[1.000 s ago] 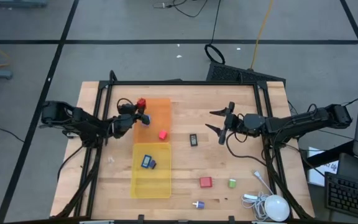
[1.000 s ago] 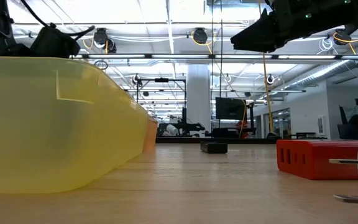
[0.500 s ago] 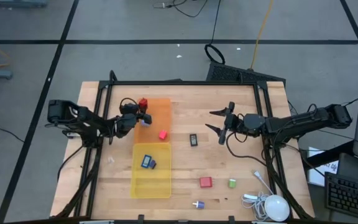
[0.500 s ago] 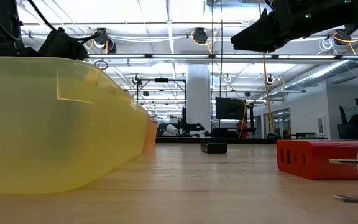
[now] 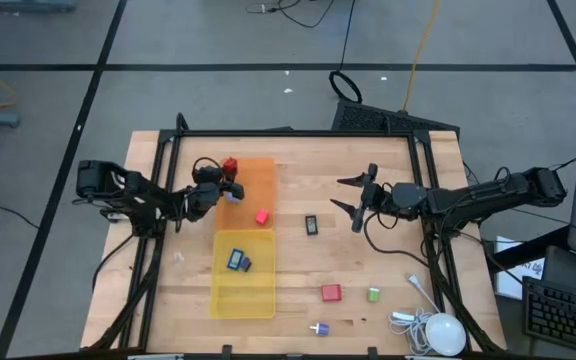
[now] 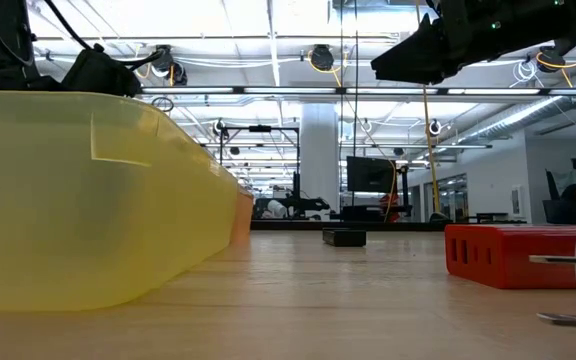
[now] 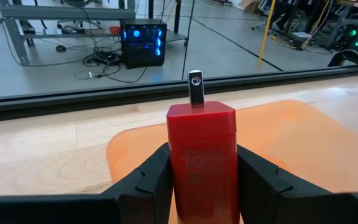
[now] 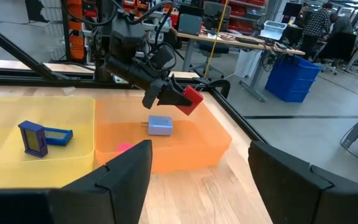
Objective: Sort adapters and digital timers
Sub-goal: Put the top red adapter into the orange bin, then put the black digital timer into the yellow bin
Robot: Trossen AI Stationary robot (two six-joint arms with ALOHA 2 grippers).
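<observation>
My left gripper (image 5: pixel 225 180) is shut on a red adapter (image 5: pixel 230 166) above the far left corner of the orange tray (image 5: pixel 258 182). A light blue adapter (image 8: pixel 160 126) and a pink one (image 5: pixel 262 216) lie in that tray. Two blue digital timers (image 5: pixel 238 261) lie in the yellow tray (image 5: pixel 245 300). A black timer (image 5: pixel 311 225) lies on the table between the trays and my right gripper (image 5: pixel 353 204), which hangs open above the table. A red adapter (image 5: pixel 331 292), a green one (image 5: pixel 374 294) and a white-purple one (image 5: pixel 318 328) lie near the table's near edge. My left gripper pinches the red adapter by its two long sides (image 7: pixel 202 155) between the fingers (image 7: pixel 154 180). It comes from the table's left, roughly level. The adapter's metal prong end (image 7: pixel 196 87) points away from the gripper. The adapter is lifted clear above the orange tray.
A white round device with a cable (image 5: pixel 444 333) lies at the table's near right corner. A dark frame (image 5: pixel 298 133) runs along the far edge and down both sides. Bare wood (image 5: pixel 313 175) shows between the trays and the right gripper.
The left arm's rear links have shifted a little toward the table's right. Its gripper has stayed shut on the red adapter above the orange tray's far left corner.
</observation>
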